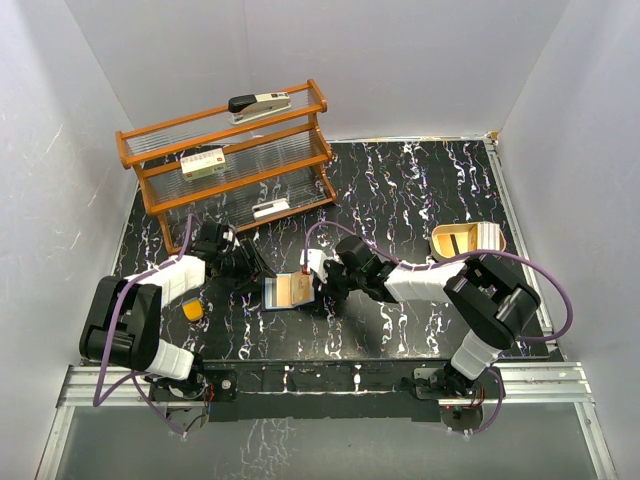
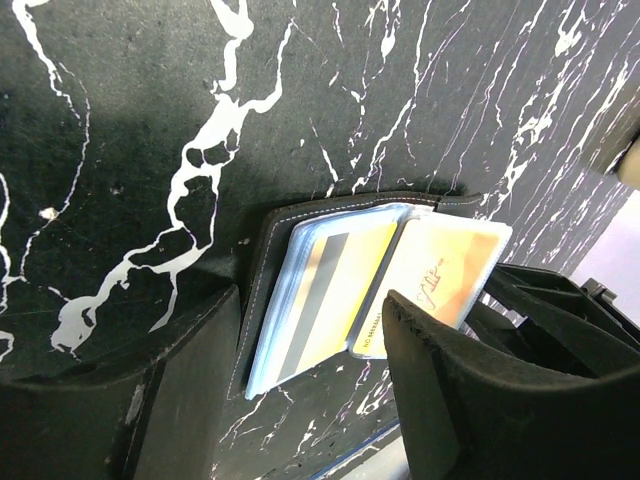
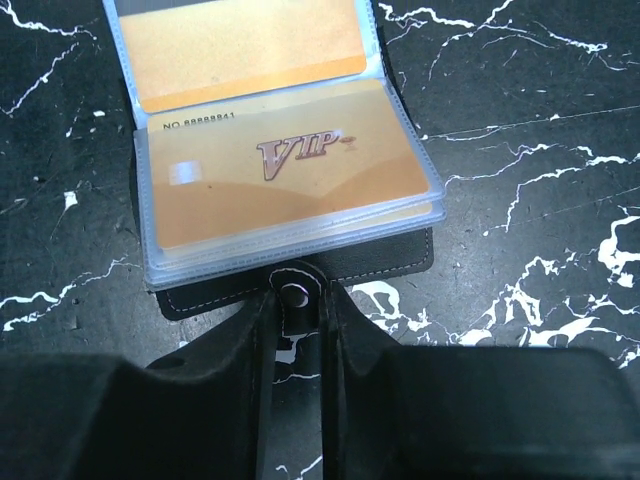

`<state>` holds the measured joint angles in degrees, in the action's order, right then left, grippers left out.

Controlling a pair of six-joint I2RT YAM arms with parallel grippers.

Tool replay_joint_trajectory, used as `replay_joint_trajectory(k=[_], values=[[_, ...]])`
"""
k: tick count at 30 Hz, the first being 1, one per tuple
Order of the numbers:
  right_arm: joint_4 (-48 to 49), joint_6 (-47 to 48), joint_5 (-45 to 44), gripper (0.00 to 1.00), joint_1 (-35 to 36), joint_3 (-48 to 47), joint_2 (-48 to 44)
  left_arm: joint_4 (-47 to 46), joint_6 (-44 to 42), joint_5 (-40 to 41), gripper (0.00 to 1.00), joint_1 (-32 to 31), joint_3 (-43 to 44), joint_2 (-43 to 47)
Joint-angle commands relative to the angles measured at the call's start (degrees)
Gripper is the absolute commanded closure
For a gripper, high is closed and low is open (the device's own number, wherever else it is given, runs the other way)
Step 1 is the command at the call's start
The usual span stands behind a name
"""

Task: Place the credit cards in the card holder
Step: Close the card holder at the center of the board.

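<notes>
The black card holder (image 1: 290, 291) lies open on the table between my two grippers. In the right wrist view an orange VIP card (image 3: 290, 165) sits in its near clear sleeve, and a second orange card (image 3: 250, 45) sits in the far sleeve. My right gripper (image 3: 297, 305) is shut on the holder's snap tab (image 3: 295, 293). In the left wrist view my left gripper (image 2: 315, 305) is open, its fingers either side of the holder's (image 2: 265, 280) near corner. A yellow card with a grey stripe (image 2: 335, 290) shows in a sleeve there.
A small orange block (image 1: 192, 311) lies by the left arm. A tan oval tray (image 1: 466, 238) stands at the right. A wooden rack (image 1: 230, 160) with a stapler (image 1: 260, 104) on top stands at the back left.
</notes>
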<state>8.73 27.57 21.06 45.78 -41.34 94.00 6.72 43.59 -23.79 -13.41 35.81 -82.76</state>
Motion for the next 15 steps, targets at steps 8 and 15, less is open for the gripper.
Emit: replay_joint_trajectory(k=[8,15], values=[[8.3,-4.1,3.3,0.97,0.1,1.6,-1.0,-9.8,9.0,-13.6,0.43,-0.2,-4.9,1.9],[9.6,-4.7,3.0,0.97,0.1,2.7,-0.2,-16.3,15.0,-18.8,0.48,-0.3,-7.5,7.1]])
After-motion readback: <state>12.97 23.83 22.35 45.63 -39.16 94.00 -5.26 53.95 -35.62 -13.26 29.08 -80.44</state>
